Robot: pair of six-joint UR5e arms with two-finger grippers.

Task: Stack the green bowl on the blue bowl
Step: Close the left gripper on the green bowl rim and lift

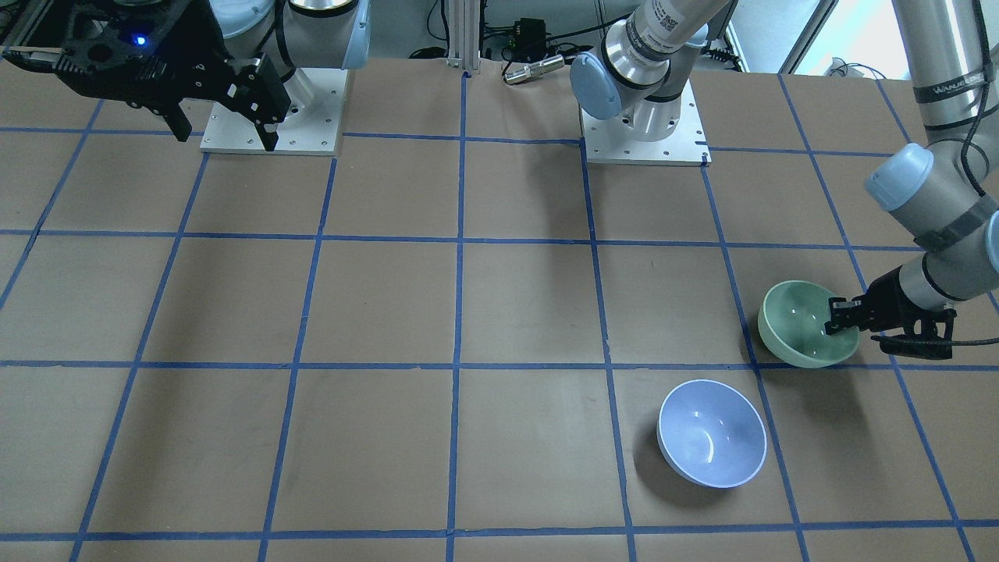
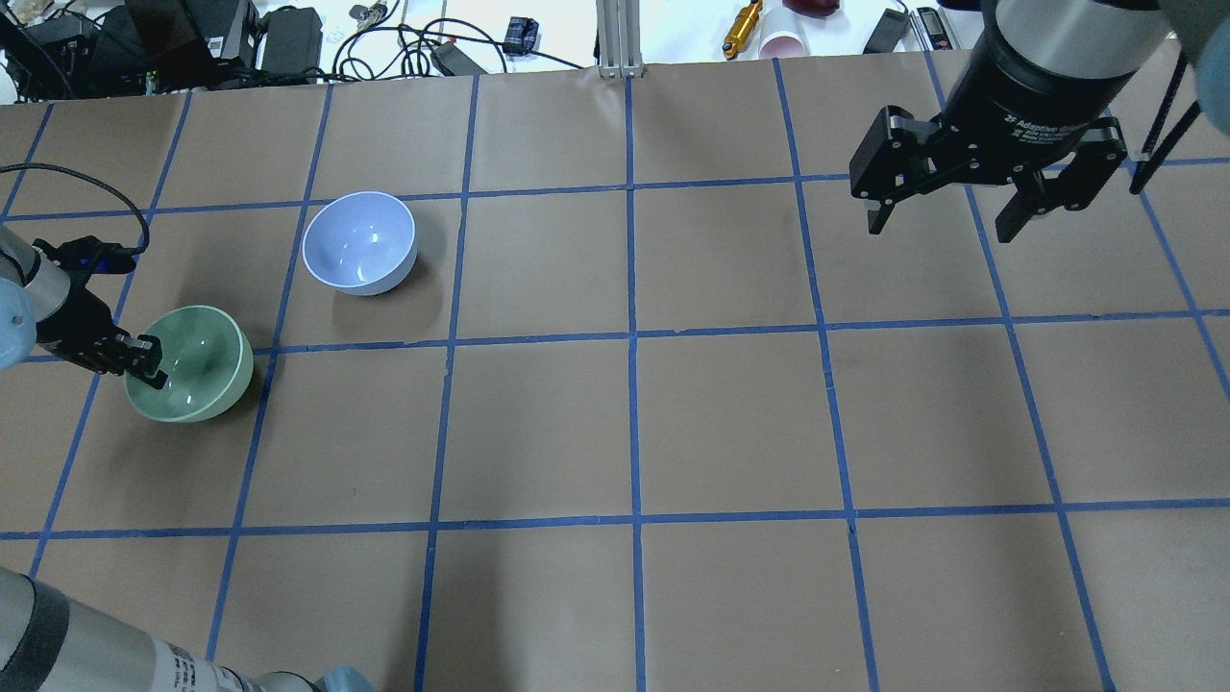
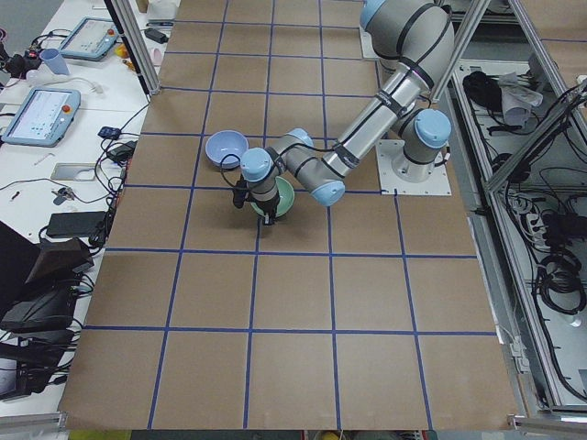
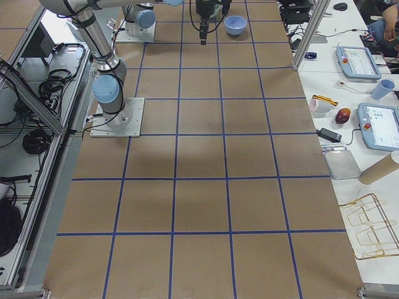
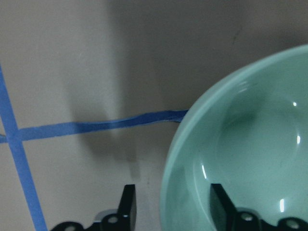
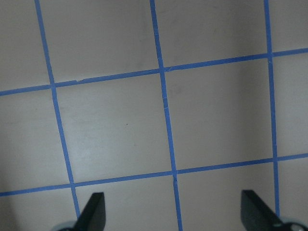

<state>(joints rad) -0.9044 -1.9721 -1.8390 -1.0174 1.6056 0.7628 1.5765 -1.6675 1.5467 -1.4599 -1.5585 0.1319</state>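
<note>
Front-facing view: the green bowl (image 1: 796, 321) is straddled at its rim by the left gripper (image 1: 833, 321), with the blue bowl (image 1: 712, 433) lying near. Overhead: the right gripper (image 2: 940, 229) is held spread, well apart. Left wrist: 1 finger is seen inside, 1 outside, unclamped.

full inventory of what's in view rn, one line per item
green bowl: 1, pale mint, on the table's left side
blue bowl: 1, pale blue, on the table near the green bowl, not touching it, nothing in it
table: 1, brown paper, blue tape grid
base plates: 2, white, under the arms
yellow tool: 1, past the table's far edge
pink cup: 1, beside the yellow tool
left gripper: 1, black, fingers straddle the green bowl's rim, one inside, one outside, gaps showing
right gripper: 1, black, open, above the table's right half
</note>
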